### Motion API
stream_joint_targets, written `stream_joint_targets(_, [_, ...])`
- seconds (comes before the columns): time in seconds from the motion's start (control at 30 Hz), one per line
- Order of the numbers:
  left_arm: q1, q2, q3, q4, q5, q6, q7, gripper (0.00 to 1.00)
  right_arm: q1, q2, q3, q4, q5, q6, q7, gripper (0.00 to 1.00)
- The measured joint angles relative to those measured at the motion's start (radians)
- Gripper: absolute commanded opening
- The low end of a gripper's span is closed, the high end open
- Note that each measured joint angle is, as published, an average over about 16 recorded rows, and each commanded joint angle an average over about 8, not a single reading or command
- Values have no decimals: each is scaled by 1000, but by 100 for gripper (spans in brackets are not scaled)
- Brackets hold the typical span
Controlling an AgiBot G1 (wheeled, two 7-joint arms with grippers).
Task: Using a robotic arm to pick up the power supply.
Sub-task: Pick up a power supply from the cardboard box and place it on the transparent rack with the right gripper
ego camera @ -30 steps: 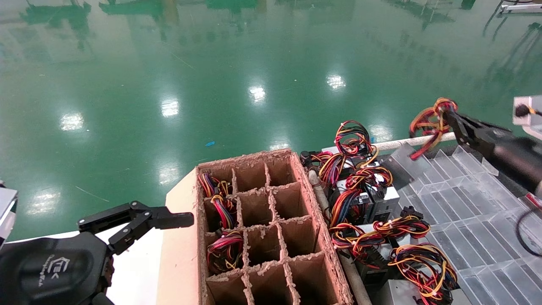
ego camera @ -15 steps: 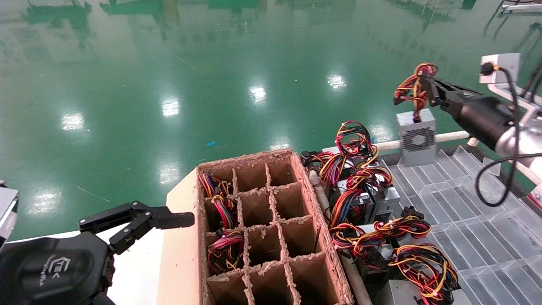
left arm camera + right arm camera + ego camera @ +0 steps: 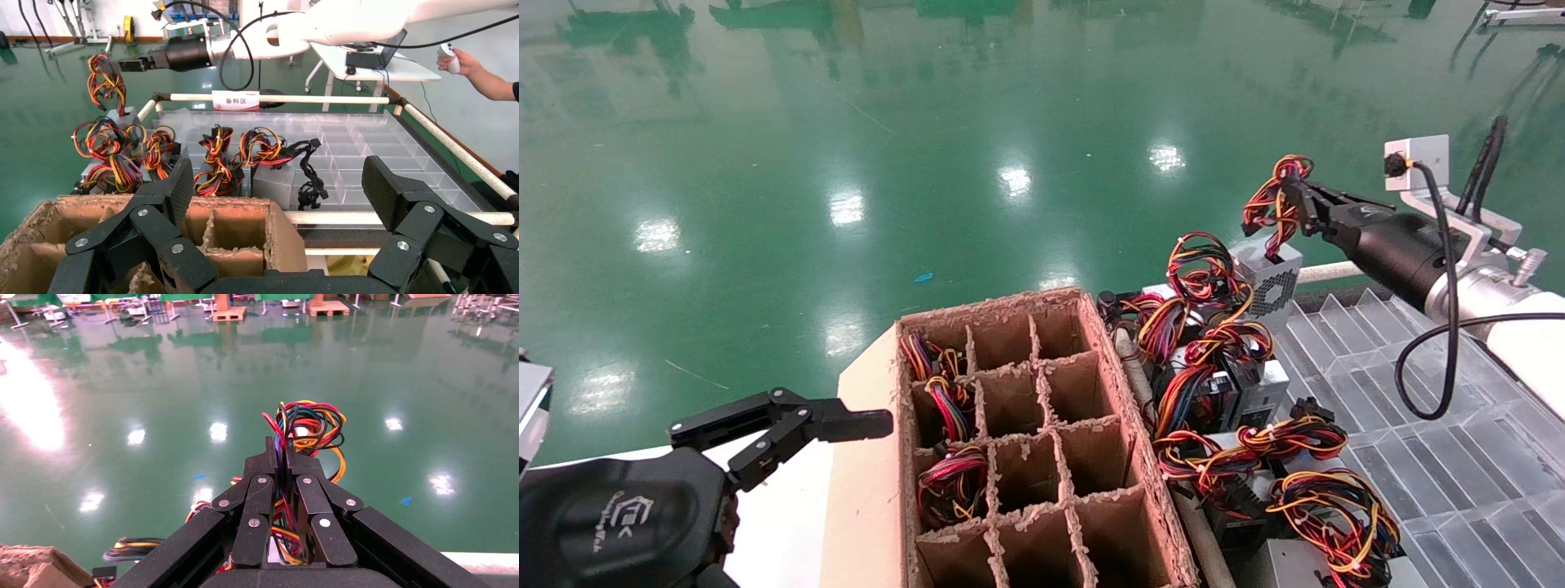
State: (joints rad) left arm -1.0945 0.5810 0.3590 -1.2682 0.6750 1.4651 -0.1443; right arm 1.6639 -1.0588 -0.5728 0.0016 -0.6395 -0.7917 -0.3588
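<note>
My right gripper [image 3: 1297, 202] is shut on the looped red, yellow and black wires [image 3: 1269, 206] of a silver-grey power supply [image 3: 1269, 283]. The box hangs below the fingers, off the tray, just behind the other supplies. The right wrist view shows the fingers [image 3: 267, 462] pinched on the wire bundle [image 3: 311, 425]. From the left wrist view the white robotic arm [image 3: 343, 21] reaches across with its gripper [image 3: 115, 65] holding the wires [image 3: 104, 81]. My left gripper [image 3: 846, 425] sits idle and open left of the cardboard box, and its wrist view shows it [image 3: 278, 177] holding nothing.
A brown cardboard box [image 3: 1140, 457] with divided cells stands in the middle; its left column holds wired supplies [image 3: 950, 478]. Several more power supplies [image 3: 1222, 384] lie on the clear divided tray [image 3: 1434, 408]. A white pipe rail [image 3: 1324, 272] edges the tray. A person's hand [image 3: 456, 60] holds a controller.
The right gripper lifted the power supply out of the tray by its wires, then carried it left and slightly down, close to the other supplies. The left arm has not moved.
</note>
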Motion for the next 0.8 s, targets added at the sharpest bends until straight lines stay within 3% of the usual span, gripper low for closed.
stream_joint_targets(0.8, [0, 0, 0, 0, 0, 0, 0, 100, 37, 58, -77, 4, -112, -20, -63, 0])
